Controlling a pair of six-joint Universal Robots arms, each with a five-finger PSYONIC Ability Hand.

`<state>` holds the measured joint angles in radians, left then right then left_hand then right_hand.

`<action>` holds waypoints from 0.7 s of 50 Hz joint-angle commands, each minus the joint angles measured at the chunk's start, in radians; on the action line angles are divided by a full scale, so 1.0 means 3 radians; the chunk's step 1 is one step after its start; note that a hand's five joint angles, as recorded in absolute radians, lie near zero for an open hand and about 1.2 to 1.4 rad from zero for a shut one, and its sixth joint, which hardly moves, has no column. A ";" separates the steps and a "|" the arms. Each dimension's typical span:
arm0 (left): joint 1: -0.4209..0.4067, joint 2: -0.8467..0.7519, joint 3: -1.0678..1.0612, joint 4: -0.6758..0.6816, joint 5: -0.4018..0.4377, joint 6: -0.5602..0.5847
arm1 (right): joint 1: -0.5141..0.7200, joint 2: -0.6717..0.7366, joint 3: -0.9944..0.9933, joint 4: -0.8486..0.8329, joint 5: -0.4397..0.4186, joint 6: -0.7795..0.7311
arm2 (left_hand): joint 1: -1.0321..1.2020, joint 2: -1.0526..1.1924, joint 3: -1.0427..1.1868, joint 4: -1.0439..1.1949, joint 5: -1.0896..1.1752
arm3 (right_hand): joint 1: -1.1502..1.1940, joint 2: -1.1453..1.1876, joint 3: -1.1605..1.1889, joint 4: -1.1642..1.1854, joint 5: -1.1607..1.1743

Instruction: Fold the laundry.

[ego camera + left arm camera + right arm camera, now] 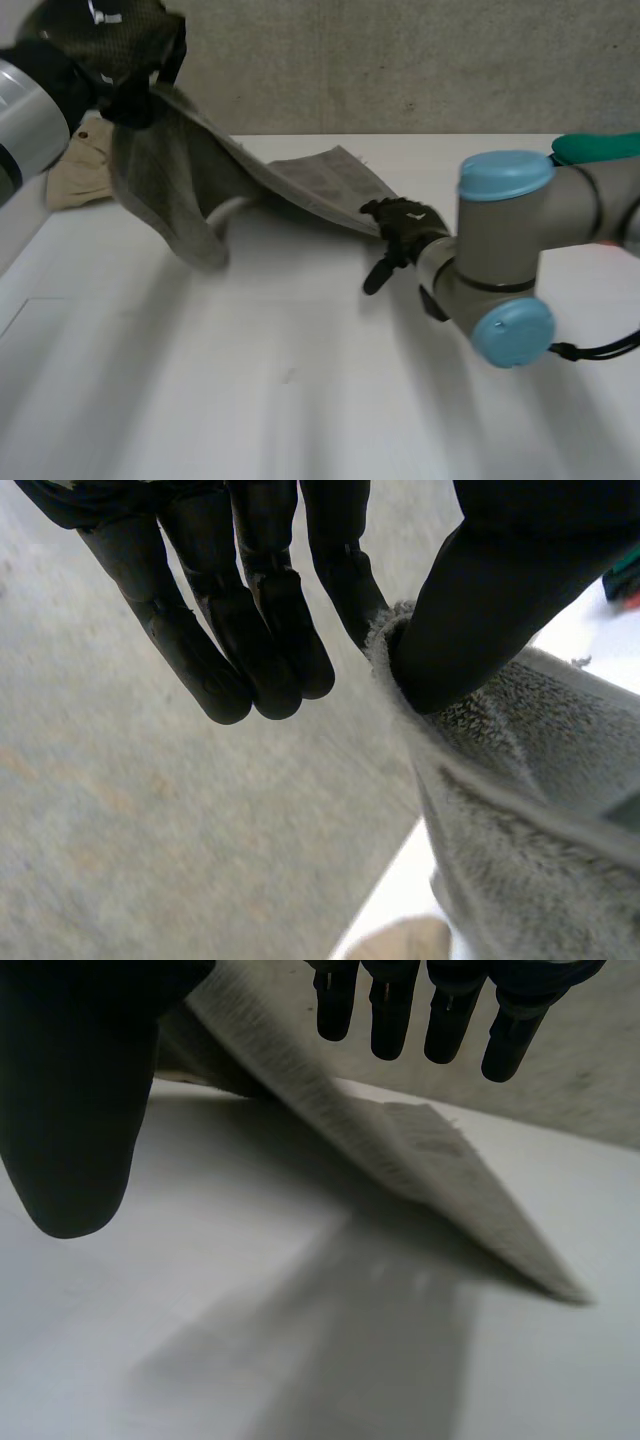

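Towel (pixel 300 185): grey-green terry, judging soft, light and fully limp. It will sag wherever it is unsupported. The nap should give fair friction, so slip risk looks low, and nothing here is fragile. Best hold is a pinch on corners or the hemmed edge, so it hangs flat.

Position in the head view: it is strung as a sloping band from 10 o'clock down to just off centre toward 3 o'clock. A loose flap hangs near 9 o'clock and the far corner trails toward 12. It sits mostly above the table (pixel 300 400).

Left hand (pixel 130 95) is raised at 10 o'clock, with thumb and one finger clamped on the towel's rim and the other fingers straight and free.

Right hand (pixel 405 225) sits at the low end, and the towel hangs free just beyond its open fingers. It is not clamped.

Beige cloth (pixel 80 170) lies at 9 o'clock behind the towel.
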<state>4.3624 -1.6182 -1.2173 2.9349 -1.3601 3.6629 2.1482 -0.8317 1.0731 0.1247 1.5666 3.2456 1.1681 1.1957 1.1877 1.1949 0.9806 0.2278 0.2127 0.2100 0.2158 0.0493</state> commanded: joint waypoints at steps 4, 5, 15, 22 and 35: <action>-0.0249 0.0122 0.0381 -0.0298 -0.0175 -0.0015 | 0.0335 0.0506 -0.0442 -0.0256 0.0478 0.0221 | 0.0761 0.0669 0.0695 0.0671 0.0804 | -0.0178 -0.0127 -0.0118 -0.0138 -0.0164; -0.0265 0.0137 0.0391 -0.0313 -0.0181 -0.0015 | 0.0340 0.0543 -0.0473 -0.0303 0.0555 0.0191 | 0.0761 0.0669 0.0695 0.0671 0.0804 | -0.0178 -0.0127 -0.0118 -0.0138 -0.0164; -0.0158 0.0388 0.0356 -0.0329 -0.0165 -0.0040 | 0.0075 0.0620 -0.0637 -0.0707 0.0980 -0.0408 | 0.0761 0.0669 0.0695 0.0671 0.0804 | 0.3895 0.3945 0.3954 0.3935 0.3908; 0.0348 0.0388 0.0233 -0.0303 -0.0033 -0.0045 | -0.0502 -0.0202 -0.0269 -0.0539 0.0557 -0.0888 | 0.0761 0.0669 0.0695 0.0671 0.0804 | 0.3895 0.3945 0.3954 0.3935 0.3908; 0.0896 -0.0245 0.0100 -0.0318 0.0535 -0.0081 | -0.1275 -0.1549 -0.0299 0.0407 -0.0717 -0.1876 | 0.0761 0.0669 0.0695 0.0671 0.0804 | 0.3895 0.3945 0.3954 0.3935 0.3908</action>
<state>4.6138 -1.5636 -1.1899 2.8418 -1.2382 3.6444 1.8120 -1.2322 1.0447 0.1302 1.4395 2.7091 1.1681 1.1965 1.1891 1.1957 0.9806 1.1432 1.1804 1.1890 1.1967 0.9857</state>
